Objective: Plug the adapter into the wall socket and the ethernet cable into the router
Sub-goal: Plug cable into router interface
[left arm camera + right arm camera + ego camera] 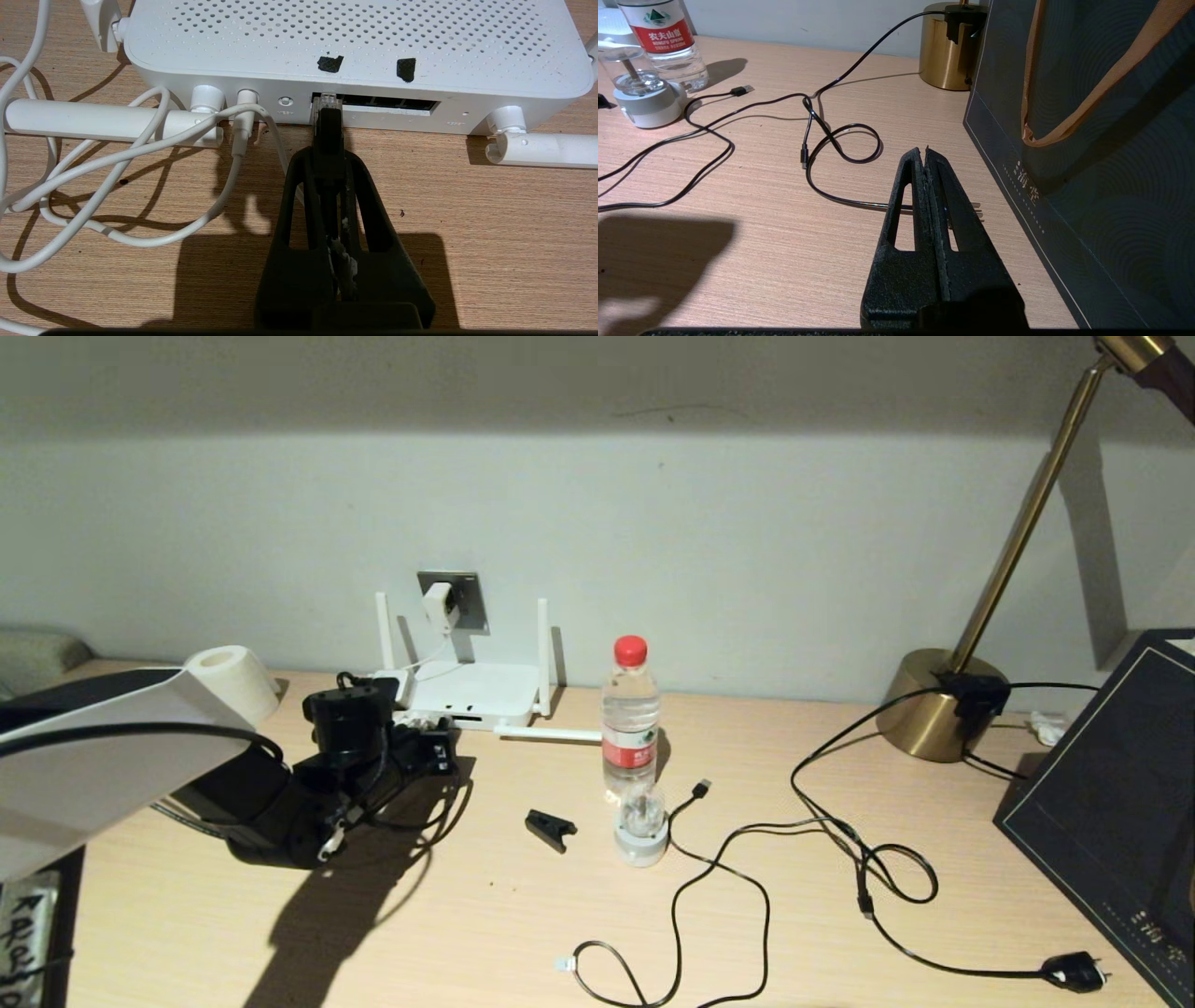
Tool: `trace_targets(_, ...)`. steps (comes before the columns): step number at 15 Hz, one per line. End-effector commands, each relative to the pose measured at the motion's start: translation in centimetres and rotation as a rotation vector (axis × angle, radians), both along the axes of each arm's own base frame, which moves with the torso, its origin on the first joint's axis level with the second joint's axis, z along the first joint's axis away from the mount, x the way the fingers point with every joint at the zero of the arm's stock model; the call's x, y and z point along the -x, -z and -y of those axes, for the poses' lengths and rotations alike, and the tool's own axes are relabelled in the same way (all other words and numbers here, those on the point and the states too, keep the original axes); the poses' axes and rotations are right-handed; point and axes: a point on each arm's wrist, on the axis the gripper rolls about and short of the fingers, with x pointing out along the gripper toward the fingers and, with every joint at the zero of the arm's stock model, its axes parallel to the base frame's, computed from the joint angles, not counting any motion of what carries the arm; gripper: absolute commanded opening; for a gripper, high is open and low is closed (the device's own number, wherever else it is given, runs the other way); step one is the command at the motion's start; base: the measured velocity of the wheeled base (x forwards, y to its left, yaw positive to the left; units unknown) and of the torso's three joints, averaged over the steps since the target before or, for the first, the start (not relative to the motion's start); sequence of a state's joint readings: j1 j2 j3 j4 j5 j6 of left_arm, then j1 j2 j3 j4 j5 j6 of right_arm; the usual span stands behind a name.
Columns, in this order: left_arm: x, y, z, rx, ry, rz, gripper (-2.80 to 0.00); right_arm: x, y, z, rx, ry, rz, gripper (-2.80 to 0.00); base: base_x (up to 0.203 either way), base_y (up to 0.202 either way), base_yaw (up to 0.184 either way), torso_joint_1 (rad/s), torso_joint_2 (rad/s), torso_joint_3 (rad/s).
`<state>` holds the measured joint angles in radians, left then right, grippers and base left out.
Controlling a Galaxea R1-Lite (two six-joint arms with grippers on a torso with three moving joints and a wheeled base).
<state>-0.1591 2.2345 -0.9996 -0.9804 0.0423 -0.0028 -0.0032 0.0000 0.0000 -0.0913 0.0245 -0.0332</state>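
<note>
In the left wrist view, the left gripper (328,140) is clamped on the black ethernet cable with its clear clip connector (324,103), whose tip sits at the leftmost dark port of the flat white router (355,42), upper centre of the frame. I judge the push should go straight and level until the clip seats. The small white cube adapter (439,604) already sits in the grey square wall socket (467,607), upper left of centre in the head view. The right gripper (925,154) rests closed and empty over the desk.

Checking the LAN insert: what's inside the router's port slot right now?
The ethernet cable plug's clear tip sits in the leftmost opening of the router port row, left claw shut on it. The other openings look dark and empty. Seating depth is hidden.
</note>
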Motion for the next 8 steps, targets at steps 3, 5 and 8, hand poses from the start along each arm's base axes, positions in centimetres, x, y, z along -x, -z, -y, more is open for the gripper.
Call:
trace_targets(3,-0.25,-0.38,0.06,0.003,0.0,0.021,-2.8,-0.29,0.97,0.0,0.0,0.0,-0.036,-2.8,0.0,0.0,0.0,0.0,0.0,0.0)
trace_targets(5,-0.28,-0.34,0.12,0.003,0.001,0.019,-2.8,-0.29,0.97,0.0,0.0,0.0,-0.036,-2.8,0.0,0.0,0.0,0.0,0.0,0.0)
trace_targets(8,-0.67,-0.65,0.16,0.005,0.001,0.032,-2.8,-0.29,0.97,0.0,0.0,0.0,-0.036,-2.8,0.0,0.0,0.0,0.0,0.0,0.0)
